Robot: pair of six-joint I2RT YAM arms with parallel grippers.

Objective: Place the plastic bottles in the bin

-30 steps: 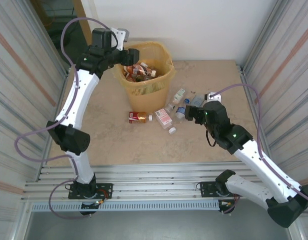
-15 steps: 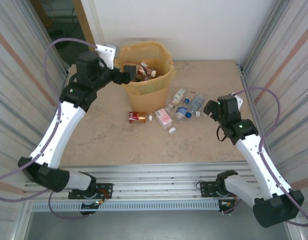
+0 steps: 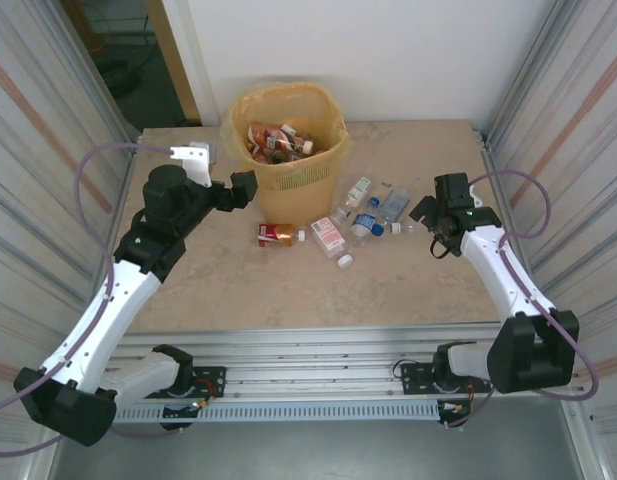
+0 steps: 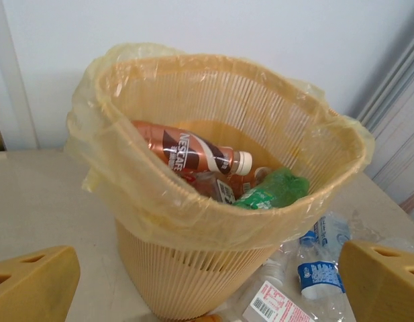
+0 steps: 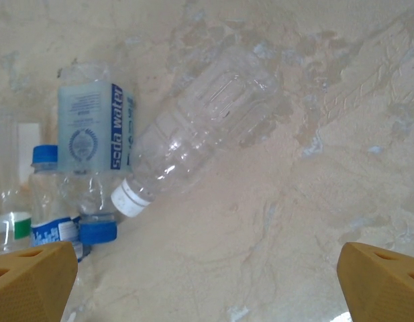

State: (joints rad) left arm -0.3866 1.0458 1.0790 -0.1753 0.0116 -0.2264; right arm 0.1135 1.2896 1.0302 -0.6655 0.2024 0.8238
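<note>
We judge the task well past halfway. Several plastic bottles (image 3: 278, 140) lie inside the bin (image 3: 288, 180), among them a brown-labelled bottle (image 4: 190, 153) and a green bottle (image 4: 270, 189). A handful are left on the tabletop (image 3: 238, 290) just beside the bin: a red-labelled bottle (image 3: 278, 234) and a loose cluster (image 3: 363, 215) to its right. Our left hand (image 3: 244, 189) hovers beside the bin, fingers apart and empty. Our right hand (image 3: 424, 212), also spread wide and empty, hangs near a clear bottle (image 5: 207, 127) at the cluster's edge.

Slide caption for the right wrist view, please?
Open right tool facing a clear white-capped bottle lying on the table.
</note>
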